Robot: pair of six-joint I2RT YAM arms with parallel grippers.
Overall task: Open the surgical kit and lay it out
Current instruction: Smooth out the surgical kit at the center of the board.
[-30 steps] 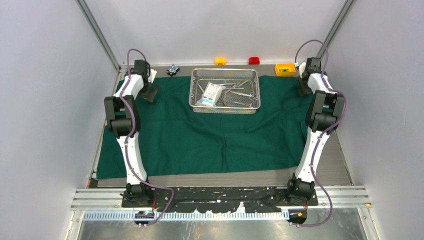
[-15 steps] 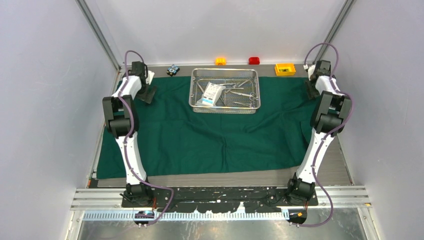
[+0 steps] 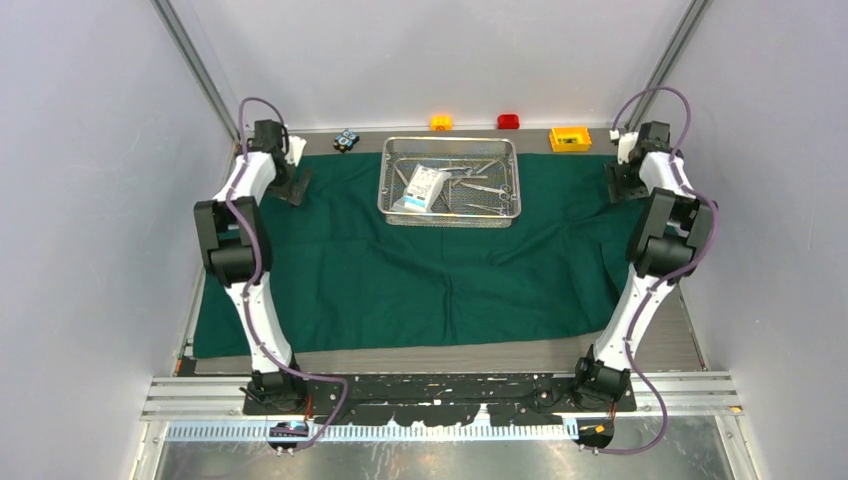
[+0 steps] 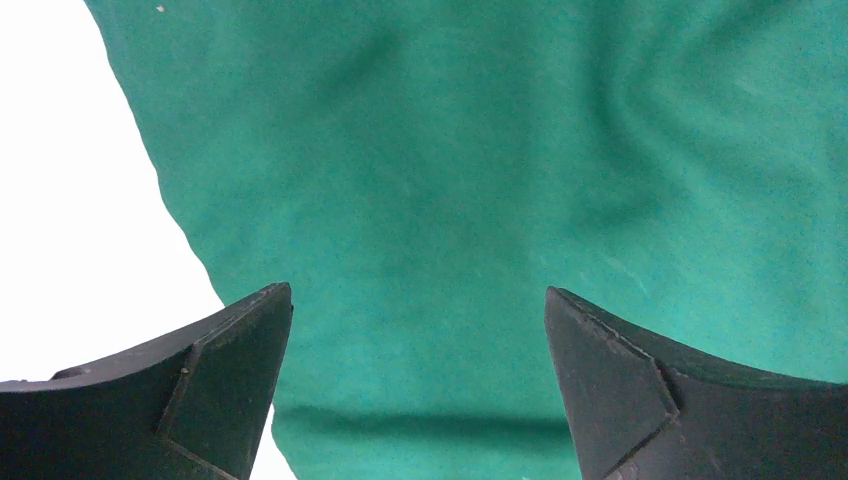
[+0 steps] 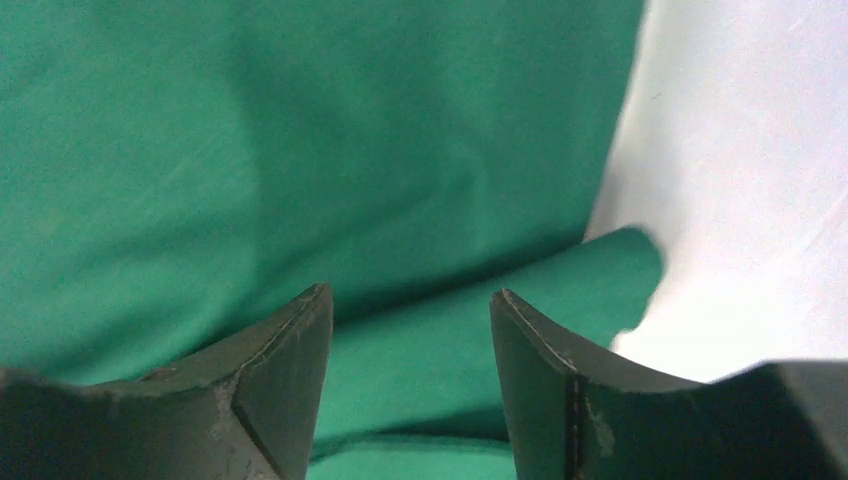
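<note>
The dark green drape (image 3: 400, 270) lies spread over the table. The steel wire-mesh tray (image 3: 450, 215) stands on its far middle and holds silver forceps (image 3: 482, 186) and a flat white pouch (image 3: 421, 188). My left gripper (image 3: 290, 188) is open just above the drape's far left corner; the left wrist view shows its jaws wide apart (image 4: 418, 300) over the green cloth (image 4: 480, 170). My right gripper (image 3: 622, 183) is open over the far right corner; in the right wrist view (image 5: 410, 300) a folded cloth edge (image 5: 560, 290) lies between its jaws.
Along the far edge stand a yellow box (image 3: 570, 138), a red block (image 3: 508, 121), an orange block (image 3: 441, 122) and a small dark object (image 3: 346, 139). Grey walls close in on both sides. Bare table shows at the near edge (image 3: 450, 355).
Both arms have swung outward toward the drape's far corners, the left gripper leftward and the right gripper rightward. The tray and drape have not moved.
</note>
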